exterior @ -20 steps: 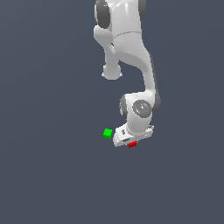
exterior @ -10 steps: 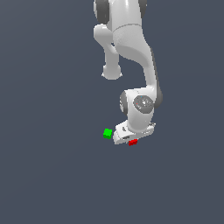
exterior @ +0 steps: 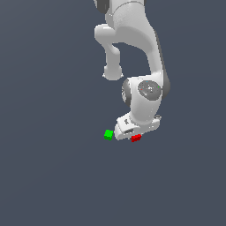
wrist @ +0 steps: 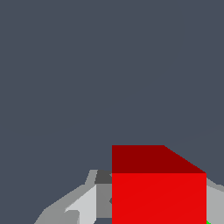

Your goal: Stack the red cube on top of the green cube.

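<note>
Low in wrist view, red cube hides claw fingertips; grip unclear.

Flat even render light — sharp, shadowless, no glare.

The red cube is plain bright red, the green cube bright green, the gripper white, the surface slate grey.
</note>
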You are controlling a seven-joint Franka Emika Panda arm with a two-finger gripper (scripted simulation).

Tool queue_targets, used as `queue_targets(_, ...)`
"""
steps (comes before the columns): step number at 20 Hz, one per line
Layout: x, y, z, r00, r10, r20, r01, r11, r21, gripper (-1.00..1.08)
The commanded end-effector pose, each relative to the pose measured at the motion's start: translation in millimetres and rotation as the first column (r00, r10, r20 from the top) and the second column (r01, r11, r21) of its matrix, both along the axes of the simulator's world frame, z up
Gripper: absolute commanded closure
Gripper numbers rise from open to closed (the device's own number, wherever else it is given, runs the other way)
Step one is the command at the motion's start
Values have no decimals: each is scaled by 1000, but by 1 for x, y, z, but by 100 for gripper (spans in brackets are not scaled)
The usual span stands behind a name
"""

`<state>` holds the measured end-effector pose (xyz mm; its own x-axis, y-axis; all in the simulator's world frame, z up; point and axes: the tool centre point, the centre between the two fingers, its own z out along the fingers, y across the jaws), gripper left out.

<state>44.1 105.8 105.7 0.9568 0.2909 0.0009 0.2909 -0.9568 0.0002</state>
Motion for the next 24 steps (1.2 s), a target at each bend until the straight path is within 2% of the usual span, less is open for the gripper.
queue_targets(1, 0, 0, 10, 1000, 0, -1, 0, 1000, 0, 108)
queue_targets(8, 0, -1, 13, 1000, 0, 0, 0, 1000, 0, 108)
queue_targets(13, -4, -12, 8, 1000, 0, 0, 0, 1000, 0, 108)
queue_targets(17, -13, -33, -1, 1000, 0, 0, 0, 1000, 0, 108)
queue_targets(24, -35, -89, -26, 1000, -1, -1, 1, 1000, 0, 108)
